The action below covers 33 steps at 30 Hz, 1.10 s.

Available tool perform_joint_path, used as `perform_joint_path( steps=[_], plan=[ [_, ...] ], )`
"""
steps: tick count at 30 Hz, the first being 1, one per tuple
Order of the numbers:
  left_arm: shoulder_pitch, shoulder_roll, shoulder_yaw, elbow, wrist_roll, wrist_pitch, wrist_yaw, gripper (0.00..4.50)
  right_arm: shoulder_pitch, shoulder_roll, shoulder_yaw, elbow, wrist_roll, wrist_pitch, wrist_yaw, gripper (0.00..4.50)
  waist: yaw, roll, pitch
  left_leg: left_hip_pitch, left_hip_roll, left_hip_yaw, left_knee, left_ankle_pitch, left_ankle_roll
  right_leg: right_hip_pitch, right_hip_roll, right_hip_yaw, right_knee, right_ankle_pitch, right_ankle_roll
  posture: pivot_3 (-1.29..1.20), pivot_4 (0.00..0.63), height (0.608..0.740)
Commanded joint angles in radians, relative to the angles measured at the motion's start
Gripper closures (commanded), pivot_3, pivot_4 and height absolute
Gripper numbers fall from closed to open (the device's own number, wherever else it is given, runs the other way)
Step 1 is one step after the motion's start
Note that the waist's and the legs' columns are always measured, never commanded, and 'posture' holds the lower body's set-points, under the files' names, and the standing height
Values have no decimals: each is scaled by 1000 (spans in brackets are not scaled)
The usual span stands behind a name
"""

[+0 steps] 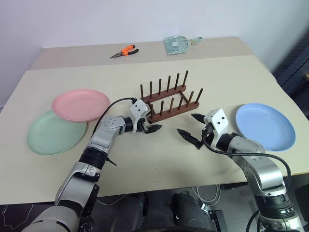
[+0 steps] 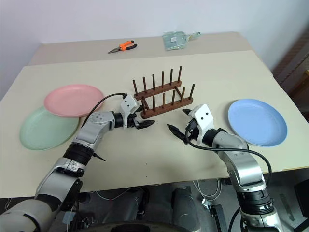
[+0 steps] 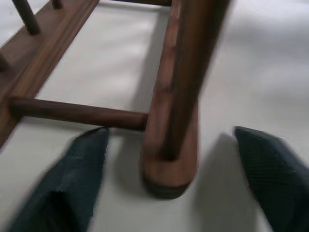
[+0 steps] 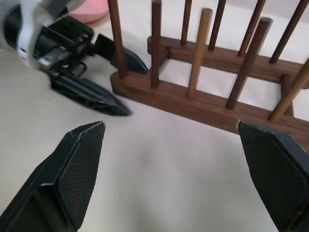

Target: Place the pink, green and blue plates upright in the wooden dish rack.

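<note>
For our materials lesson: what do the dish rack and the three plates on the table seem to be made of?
Dish rack: dark brown wood, smooth finish, with visible grain on its rail and pegs. Pink plate, green plate and blue plate: probably matte plastic, judging by their even pastel colour and lack of glare.

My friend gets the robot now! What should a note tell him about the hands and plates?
Left gripper: open, its fingers either side of the wooden dish rack's near rail end.
Right gripper: open, empty, just in front of the rack.
Pink plate lies overlapping the green plate, left of the rack; blue plate lies flat on the right.
Done: nothing racked.
Left: stand all three plates upright in the rack.
</note>
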Motion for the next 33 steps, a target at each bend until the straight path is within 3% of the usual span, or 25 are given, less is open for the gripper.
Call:
perform_joint_path(
  steps=[1, 4, 10, 14, 21, 22, 25, 27, 29, 33],
  plan=[
    [20, -9, -16, 11, 15, -7, -23, 2372, 12, -1, -21, -57, 18, 5, -13, 0, 0, 0, 0, 0, 0, 0, 0, 0, 0, 0, 0, 0, 0, 0, 0, 0, 150, 740],
    [33, -10, -8, -15, 7, -10, -37, 3728, 19, -10, -28, -61, 18, 7, -17, 0, 0, 0, 0, 0, 0, 0, 0, 0, 0, 0, 0, 0, 0, 0, 0, 0, 150, 740],
    [95, 26, -9, -156, -27, 17, -119, 3723, 34, -61, -75, -49, 26, 10, 3, 0, -1, 0, 0, 0, 0, 0, 0, 0, 0, 0, 0, 0, 0, 0, 0, 0, 150, 740],
    [169, 141, -71, -342, -40, 36, -284, 3723, 83, -162, -190, 8, 38, 0, 55, 0, -1, 0, 0, 0, 0, 0, -1, 0, 0, 0, 0, 0, 0, 0, 0, 0, 150, 740],
    [179, 174, -77, -327, 34, 26, -215, 277, 134, -210, -232, 60, 13, -49, 79, 0, 0, 0, 0, 0, 0, 0, 0, 0, 0, 1, 0, 0, 0, 0, 0, 0, 150, 740],
    [184, 183, -74, -324, 45, 28, -201, 66, 143, -214, -234, 62, 8, -54, 80, 0, -1, 0, 0, 0, 1, 0, 1, 0, 0, 1, 0, 0, 0, 0, 0, 0, 150, 740],
    [226, 227, -49, -362, 53, 76, -174, 66, 178, -230, -248, 67, -1, -64, 92, 0, -4, 0, 0, 1, 1, 0, 0, 0, 0, 1, 0, 1, 0, 0, 0, 0, 150, 740],
    [284, 275, -23, -441, 15, 150, -189, 0, 203, -247, -245, 70, -15, -78, 106, 584, -8, 1, 0, 1, 1, 0, 0, 0, 0, 1, 0, 1, 0, 0, 0, 0, 150, 740],
    [349, 312, 9, -535, -32, 220, -196, 520, 217, -251, -229, 59, -8, -82, 123, 1395, -16, 1, -1, 1, 2, 0, -1, 0, 0, 0, 1, 1, 0, 0, -1, 0, 150, 740],
    [435, 328, 32, -696, -114, 329, -181, 2297, 205, -226, -168, 38, -6, -78, 137, 3473, -24, 2, -1, 2, 2, 0, -1, 0, 0, 1, 1, 1, 0, 0, -1, 0, 150, 740]
  ],
)
